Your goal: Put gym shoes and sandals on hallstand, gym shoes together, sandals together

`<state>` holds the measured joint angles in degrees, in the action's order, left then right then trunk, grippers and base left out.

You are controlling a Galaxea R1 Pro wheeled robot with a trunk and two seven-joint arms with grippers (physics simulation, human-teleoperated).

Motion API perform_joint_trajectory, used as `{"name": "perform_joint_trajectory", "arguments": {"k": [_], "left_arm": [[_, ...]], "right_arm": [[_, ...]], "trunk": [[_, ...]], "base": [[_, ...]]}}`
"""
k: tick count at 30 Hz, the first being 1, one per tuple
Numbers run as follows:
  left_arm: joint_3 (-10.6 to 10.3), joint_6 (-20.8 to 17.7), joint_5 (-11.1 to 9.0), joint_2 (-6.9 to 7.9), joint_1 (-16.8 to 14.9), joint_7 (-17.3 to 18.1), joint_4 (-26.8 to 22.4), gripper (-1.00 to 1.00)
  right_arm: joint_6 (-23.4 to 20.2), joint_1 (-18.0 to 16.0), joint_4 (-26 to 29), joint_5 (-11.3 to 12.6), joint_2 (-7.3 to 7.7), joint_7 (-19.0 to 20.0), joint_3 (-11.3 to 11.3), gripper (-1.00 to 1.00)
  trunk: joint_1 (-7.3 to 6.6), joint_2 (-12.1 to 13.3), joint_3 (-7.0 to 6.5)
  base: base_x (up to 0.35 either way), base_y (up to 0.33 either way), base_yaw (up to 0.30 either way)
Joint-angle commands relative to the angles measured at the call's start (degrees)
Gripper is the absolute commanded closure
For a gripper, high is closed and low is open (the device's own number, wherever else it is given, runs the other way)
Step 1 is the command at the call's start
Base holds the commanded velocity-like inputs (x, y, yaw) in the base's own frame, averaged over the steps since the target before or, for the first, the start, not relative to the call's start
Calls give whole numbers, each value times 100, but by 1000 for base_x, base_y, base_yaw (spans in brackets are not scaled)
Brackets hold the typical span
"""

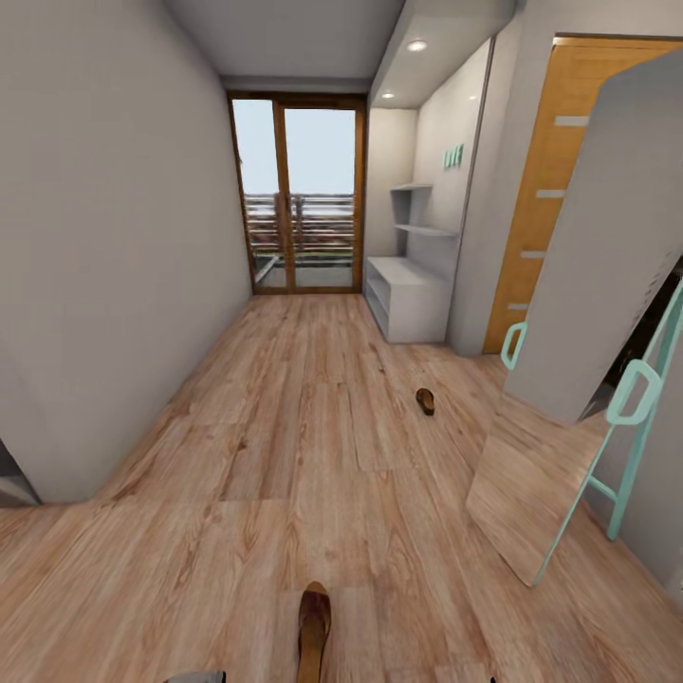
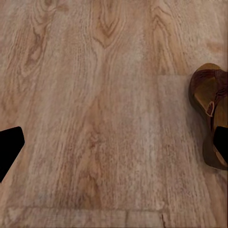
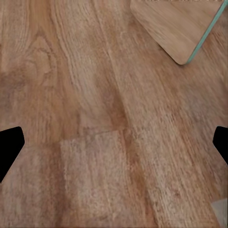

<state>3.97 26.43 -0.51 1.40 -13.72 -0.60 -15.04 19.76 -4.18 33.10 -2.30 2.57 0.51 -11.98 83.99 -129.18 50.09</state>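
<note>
While both end effectors hang spread and empty over the corridor floor [image 1: 285,427], left end effector [image 2: 114,142] sits beside the near sandal [image 1: 314,626], likely lining up a pick. Far sandal [image 1: 426,401] lies well apart, nearer the hallstand [image 1: 408,294]. Right end effector [image 3: 114,142] idle, by the leaning mirror [image 1: 569,379].

Brown sandals [image 1: 314,631] [image 1: 426,401] lie apart on floor [image 1: 285,427].

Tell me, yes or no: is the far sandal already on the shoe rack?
No. In the head view the far sandal lies on the wood floor, apart from the grey shoe rack.
</note>
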Motion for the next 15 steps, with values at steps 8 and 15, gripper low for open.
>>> {"name": "perform_joint_trajectory", "arguments": {"k": [8, 15], "left_arm": [[15, -44, -2, -27, -57, -10, -23, -100], [6, -138, 0, -45, -393, 3, -15, -100]], "right_arm": [[3, -20, 154, -45, 23, 33, 83, -100], [-30, -127, 666, -59, 47, 37, 121, -100]], "trunk": [[-1, -2, 5], [-1, -2, 5]], "base": [[10, -32, 0], [1, -3, 0]]}}
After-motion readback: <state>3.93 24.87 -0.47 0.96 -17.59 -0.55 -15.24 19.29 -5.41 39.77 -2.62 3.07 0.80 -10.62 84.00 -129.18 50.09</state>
